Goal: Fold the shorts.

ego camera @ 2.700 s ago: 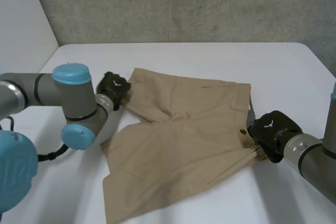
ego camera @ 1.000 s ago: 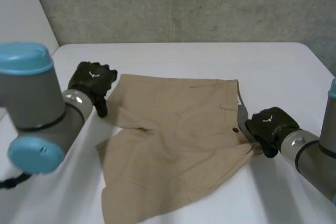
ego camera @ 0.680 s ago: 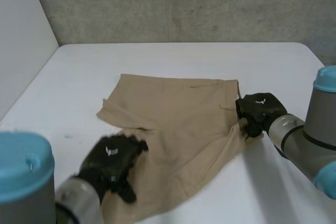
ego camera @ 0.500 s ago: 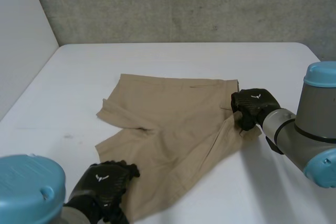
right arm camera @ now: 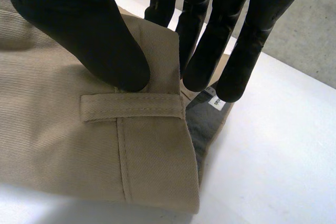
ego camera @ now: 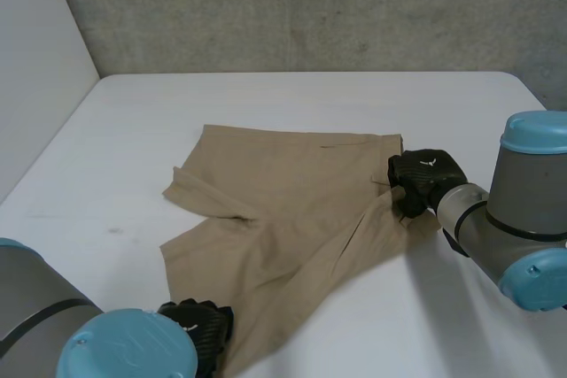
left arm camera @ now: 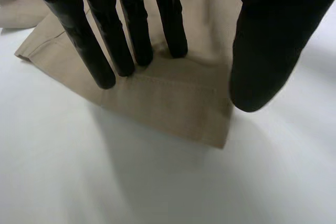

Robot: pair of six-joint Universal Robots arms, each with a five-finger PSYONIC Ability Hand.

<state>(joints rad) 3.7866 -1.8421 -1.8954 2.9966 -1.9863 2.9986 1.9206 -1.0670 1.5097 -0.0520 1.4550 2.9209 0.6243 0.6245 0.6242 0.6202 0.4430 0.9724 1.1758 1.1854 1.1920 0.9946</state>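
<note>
A grey wall (ego camera: 310, 6) stands behind the white table (ego camera: 266, 104); the left arm (ego camera: 35, 307) covers its 7 o'clock corner. The tan shorts (ego camera: 283, 210) lie mid-table, the right hand (ego camera: 423, 176) pinching their 3 o'clock waistband and the left hand (ego camera: 200, 328) pressing straight fingers (left arm camera: 105, 51) on the 7 o'clock hem.

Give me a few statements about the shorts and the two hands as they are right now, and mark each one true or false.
1. The right hand pinches the waistband of the shorts. True.
2. The left hand has straight fingers resting by a leg hem. True.
3. The shorts are blue. False: they are tan.
4. The shorts hang off the table. False: they lie on it.
5. The two legs are stacked. False: they lie spread apart.
</note>
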